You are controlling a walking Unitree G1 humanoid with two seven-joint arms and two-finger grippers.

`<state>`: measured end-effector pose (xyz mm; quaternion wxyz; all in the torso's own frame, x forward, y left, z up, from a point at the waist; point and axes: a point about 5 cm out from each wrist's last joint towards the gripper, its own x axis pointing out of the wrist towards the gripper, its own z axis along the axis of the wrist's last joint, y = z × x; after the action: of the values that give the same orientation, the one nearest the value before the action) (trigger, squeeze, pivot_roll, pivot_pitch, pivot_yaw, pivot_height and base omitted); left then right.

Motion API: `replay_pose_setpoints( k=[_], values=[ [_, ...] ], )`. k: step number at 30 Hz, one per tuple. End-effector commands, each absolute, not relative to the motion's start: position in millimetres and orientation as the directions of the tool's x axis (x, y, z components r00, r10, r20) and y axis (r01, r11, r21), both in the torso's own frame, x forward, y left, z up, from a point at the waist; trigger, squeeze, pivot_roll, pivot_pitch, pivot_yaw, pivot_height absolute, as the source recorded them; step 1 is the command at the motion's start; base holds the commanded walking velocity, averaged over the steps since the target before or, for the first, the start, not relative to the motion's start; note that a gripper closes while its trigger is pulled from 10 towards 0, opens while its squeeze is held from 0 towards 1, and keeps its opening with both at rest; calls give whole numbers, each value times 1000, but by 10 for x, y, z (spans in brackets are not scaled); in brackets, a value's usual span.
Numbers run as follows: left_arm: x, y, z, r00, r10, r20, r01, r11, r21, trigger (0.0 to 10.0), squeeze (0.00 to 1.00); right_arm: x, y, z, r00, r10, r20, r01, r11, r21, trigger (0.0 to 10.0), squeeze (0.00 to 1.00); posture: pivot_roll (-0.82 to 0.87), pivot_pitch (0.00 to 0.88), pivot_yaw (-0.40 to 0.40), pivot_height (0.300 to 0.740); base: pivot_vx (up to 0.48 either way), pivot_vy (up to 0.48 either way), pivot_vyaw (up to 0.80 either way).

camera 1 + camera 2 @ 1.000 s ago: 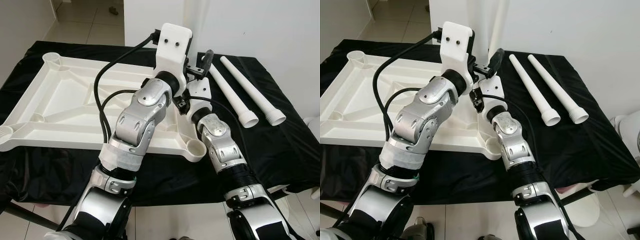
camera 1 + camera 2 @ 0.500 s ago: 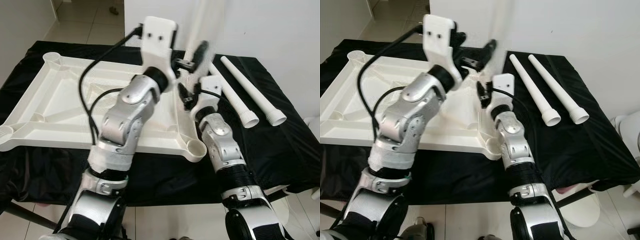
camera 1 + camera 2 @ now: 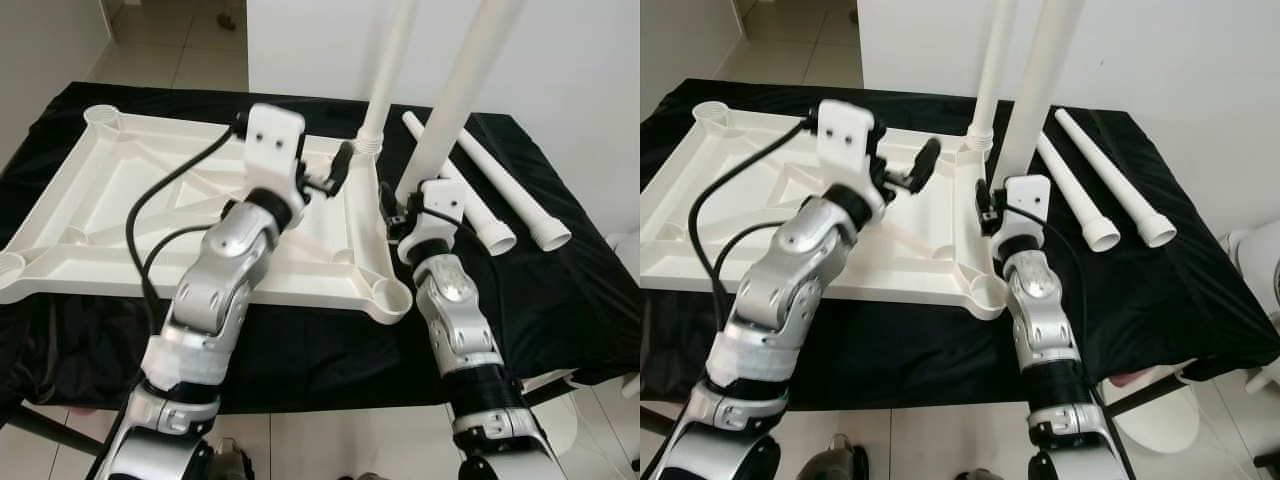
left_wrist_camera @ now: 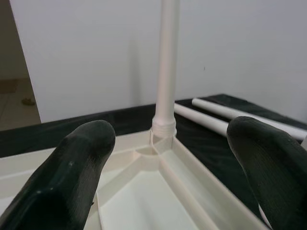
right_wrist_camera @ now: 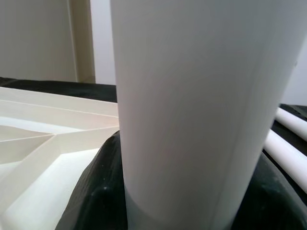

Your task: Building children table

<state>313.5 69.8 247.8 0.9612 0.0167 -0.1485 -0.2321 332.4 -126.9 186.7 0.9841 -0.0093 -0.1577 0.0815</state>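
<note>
You've got the white tabletop lying upside down on the black-draped bench, ribs and corner sockets facing up. One white leg stands upright, seated in the far right corner socket. Your right end effector has its black fingers clamped round a second leg, held upright and leaning slightly, just beside the tabletop's right edge and close to the mounted leg. The head views show the whole layout, but the grip itself is small there; the right wrist view gives it to you close, the held leg between dark finger pads, with tabletop ribs off to one side. Your left end effector hovers above the tabletop's inner area near that far right corner, fingers spread wide and holding nothing. The left wrist view confirms that: two black fingertips apart, the mounted leg and its threaded collar framed between them, which the head views don't resolve so well. Two spare legs lie side by side on the bench cloth to the right, well apart from the tabletop, flared ends toward you.
</note>
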Motion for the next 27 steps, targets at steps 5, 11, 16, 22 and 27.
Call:
replay_pose_setpoints(
  k=[5,11,16,22,27],
  values=[
    [3000,628,2222,767,-604,218,558,795,239,10000,0,3243,-1253,1901,921,185,342,-180,983,-47,10000,0,93,43,-88,740,0,0,0],
    [2886,620,1966,692,-707,148,628,690,361,10000,0,3214,-1278,1886,920,187,344,-185,982,-40,10000,0,92,50,-87,740,0,0,0],
    [2843,602,1854,639,-761,109,668,620,412,10000,0,3213,-1315,1909,917,189,351,-189,981,-37,10000,0,90,57,-84,740,0,0,0],
    [2830,610,1720,607,-793,47,686,553,473,10000,0,3203,-1371,1893,921,185,343,-182,982,-39,10000,0,81,62,-77,740,0,0,0],
    [2802,639,1411,549,-830,-97,695,389,605,10000,0,3181,-1430,1911,920,175,351,-170,984,-45,10000,0,65,65,-63,740,0,0,0]
  ],
)
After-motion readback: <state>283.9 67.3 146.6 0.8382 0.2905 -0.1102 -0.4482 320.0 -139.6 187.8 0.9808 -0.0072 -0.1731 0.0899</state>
